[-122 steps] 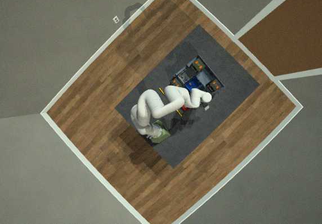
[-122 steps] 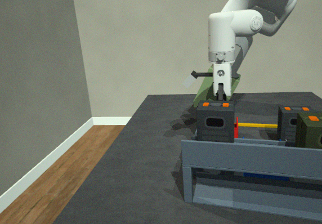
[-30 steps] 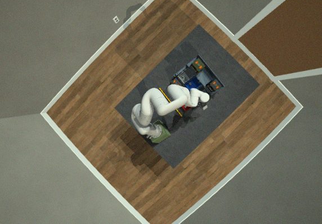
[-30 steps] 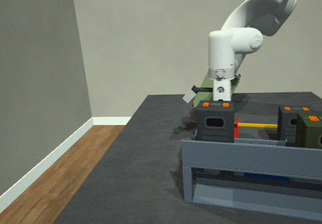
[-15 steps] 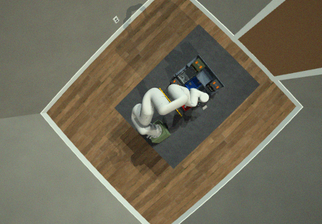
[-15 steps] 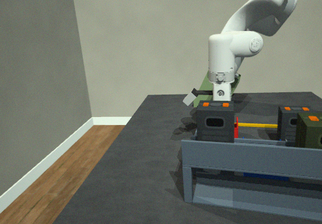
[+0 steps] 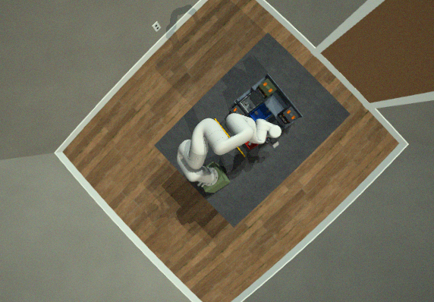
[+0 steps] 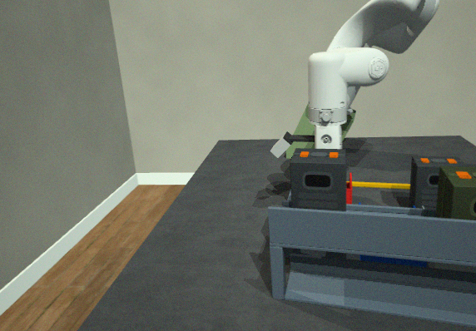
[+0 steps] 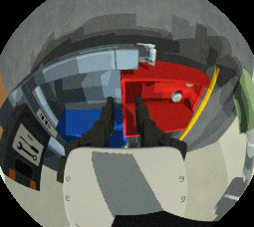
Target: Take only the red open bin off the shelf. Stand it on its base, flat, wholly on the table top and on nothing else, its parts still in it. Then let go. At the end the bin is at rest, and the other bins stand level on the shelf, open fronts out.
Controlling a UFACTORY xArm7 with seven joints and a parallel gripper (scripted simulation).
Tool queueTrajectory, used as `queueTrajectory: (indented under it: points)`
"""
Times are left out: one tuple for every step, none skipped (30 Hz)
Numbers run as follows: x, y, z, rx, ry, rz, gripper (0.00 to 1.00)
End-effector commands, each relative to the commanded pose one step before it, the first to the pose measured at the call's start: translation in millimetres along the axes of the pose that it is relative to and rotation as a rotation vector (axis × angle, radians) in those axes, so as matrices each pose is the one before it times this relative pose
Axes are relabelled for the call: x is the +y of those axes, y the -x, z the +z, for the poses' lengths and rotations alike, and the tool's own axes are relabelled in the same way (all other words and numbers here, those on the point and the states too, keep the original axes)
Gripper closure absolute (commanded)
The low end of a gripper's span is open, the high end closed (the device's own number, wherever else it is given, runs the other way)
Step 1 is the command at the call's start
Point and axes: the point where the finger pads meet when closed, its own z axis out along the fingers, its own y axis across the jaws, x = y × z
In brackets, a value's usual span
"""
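Observation:
The red open bin [image 9: 165,105] lies under my wrist with a small white part [image 9: 177,97] in it. It shows as a red sliver behind a dark bin in the side view [image 8: 349,189] and under the arm from above [image 7: 251,145]. My gripper [image 9: 125,104] is partly open, with one finger on each side of the bin's left wall and small gaps around it. In the side view the fingers are hidden behind the dark bin; only the wrist [image 8: 329,139] shows.
The grey shelf [image 8: 374,233] holds a dark bin [image 8: 318,179], a second dark bin [image 8: 428,183] and a green bin [image 8: 458,193] on top. A blue bin [image 9: 85,127] sits left of the red one. A yellow line [image 8: 380,185] runs along the table.

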Motion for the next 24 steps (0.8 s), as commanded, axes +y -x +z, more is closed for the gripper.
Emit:
queueTrajectory:
  points:
    - [-1.69, -0.83, -1.79, 0.00152, -0.00450, 0.00036, 0.67]
    - [0.00, 0.00, 0.00, 0.00000, 0.00000, 0.00000, 0.67]
    - [0.00, 0.00, 0.00, 0.00000, 0.00000, 0.00000, 0.67]
    - [-0.04, -0.04, -0.09, 0.00005, -0.00011, 0.00003, 1.00]
    - [0.00, 0.00, 0.00, 0.00000, 0.00000, 0.00000, 1.00]
    - [0.00, 0.00, 0.00, 0.00000, 0.00000, 0.00000, 1.00]
    - [0.00, 0.00, 0.00, 0.00000, 0.00000, 0.00000, 1.00]
    - [0.00, 0.00, 0.00, 0.00000, 0.00000, 0.00000, 1.00]
    - [0.00, 0.00, 0.00, 0.00000, 0.00000, 0.00000, 1.00]
    - [0.00, 0.00, 0.00, 0.00000, 0.00000, 0.00000, 1.00]
    - [0.00, 0.00, 0.00, 0.00000, 0.00000, 0.00000, 1.00]
    - [0.00, 0.00, 0.00, 0.00000, 0.00000, 0.00000, 1.00]
    - [0.00, 0.00, 0.00, 0.00000, 0.00000, 0.00000, 1.00]
    - [0.00, 0.00, 0.00, 0.00000, 0.00000, 0.00000, 1.00]
    - [0.00, 0.00, 0.00, 0.00000, 0.00000, 0.00000, 1.00]
    - [0.00, 0.00, 0.00, 0.00000, 0.00000, 0.00000, 1.00]
    - [0.00, 0.00, 0.00, 0.00000, 0.00000, 0.00000, 1.00]
    - [0.00, 0.00, 0.00, 0.00000, 0.00000, 0.00000, 1.00]
    - [0.00, 0.00, 0.00, 0.00000, 0.00000, 0.00000, 1.00]
    - [0.00, 0.00, 0.00, 0.00000, 0.00000, 0.00000, 1.00]
    - [0.03, 0.01, 0.04, -0.00002, 0.00007, 0.00000, 1.00]
    - [0.00, 0.00, 0.00, 0.00000, 0.00000, 0.00000, 1.00]
    - [0.00, 0.00, 0.00, 0.00000, 0.00000, 0.00000, 1.00]
    - [0.00, 0.00, 0.00, 0.00000, 0.00000, 0.00000, 1.00]
